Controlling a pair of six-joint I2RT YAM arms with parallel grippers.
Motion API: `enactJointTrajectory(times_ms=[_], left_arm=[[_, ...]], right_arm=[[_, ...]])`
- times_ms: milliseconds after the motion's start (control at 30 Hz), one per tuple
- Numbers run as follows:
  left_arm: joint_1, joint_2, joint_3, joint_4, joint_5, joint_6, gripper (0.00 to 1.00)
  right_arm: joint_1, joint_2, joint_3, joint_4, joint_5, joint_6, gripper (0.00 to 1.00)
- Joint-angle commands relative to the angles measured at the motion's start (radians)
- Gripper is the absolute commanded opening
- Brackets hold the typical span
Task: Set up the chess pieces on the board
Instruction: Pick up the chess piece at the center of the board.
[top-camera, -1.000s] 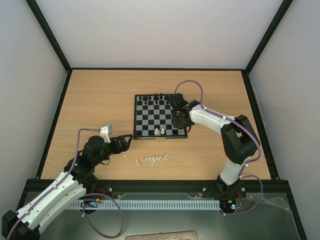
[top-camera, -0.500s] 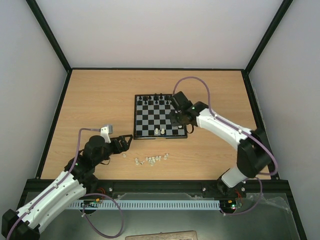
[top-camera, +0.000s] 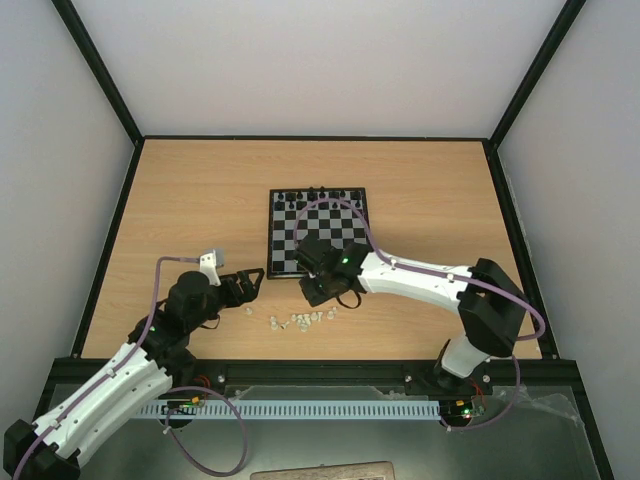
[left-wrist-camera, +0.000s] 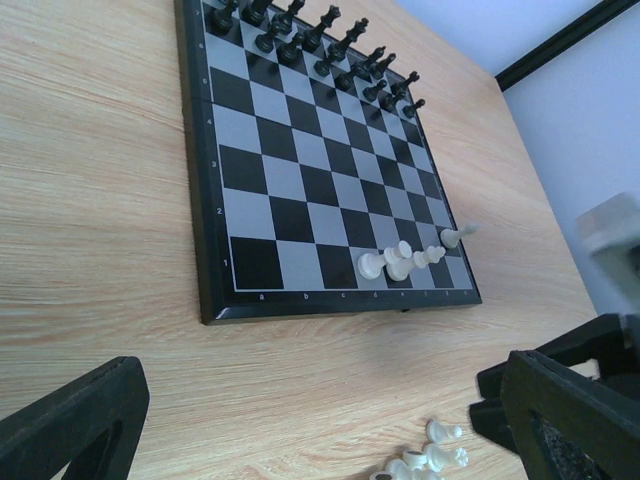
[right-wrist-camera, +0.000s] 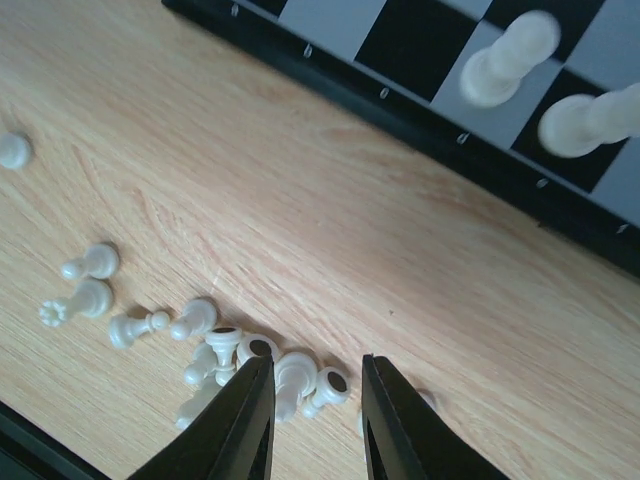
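The board (top-camera: 271, 240) lies mid-table, with black pieces (left-wrist-camera: 330, 45) lined along its far side and a few white chess pieces (left-wrist-camera: 400, 262) standing on its near row. More white chess pieces (top-camera: 300, 320) lie loose on the wood in front of it. My right gripper (top-camera: 318, 291) hovers over that heap. In the right wrist view the right gripper (right-wrist-camera: 315, 365) is open a narrow way and holds nothing, and two toppled pieces (right-wrist-camera: 310, 380) show on the table beneath the gap. My left gripper (top-camera: 245, 283) rests wide open and holds nothing, left of the heap.
One stray white piece (top-camera: 248, 311) lies apart from the heap, near the left fingertips. The right arm's purple cable (top-camera: 335, 205) arcs over the board. A black rail (top-camera: 300, 368) runs along the table's near edge.
The right arm has swung from above the board's near right corner towards the front left, and now hangs over the loose pieces. The left arm has not moved.
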Motion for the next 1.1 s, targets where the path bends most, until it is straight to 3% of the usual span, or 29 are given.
enactJointTrajectory(times_ms=[0, 767, 1067], left_arm=[[-0.002, -0.030, 0.001, -0.020, -0.017, -0.009, 0.99], [-0.003, -0.067, -0.007, -0.048, -0.020, -0.013, 1.00], [-0.002, -0.073, -0.011, -0.050, -0.017, -0.015, 1.00]], right_arm=[[0.041, 0.052, -0.012, -0.018, 0.011, 0.029, 0.25], [0.116, 0.119, -0.074, 0.006, 0.002, 0.083, 0.24], [0.117, 0.129, -0.070, 0.011, -0.001, 0.075, 0.11]])
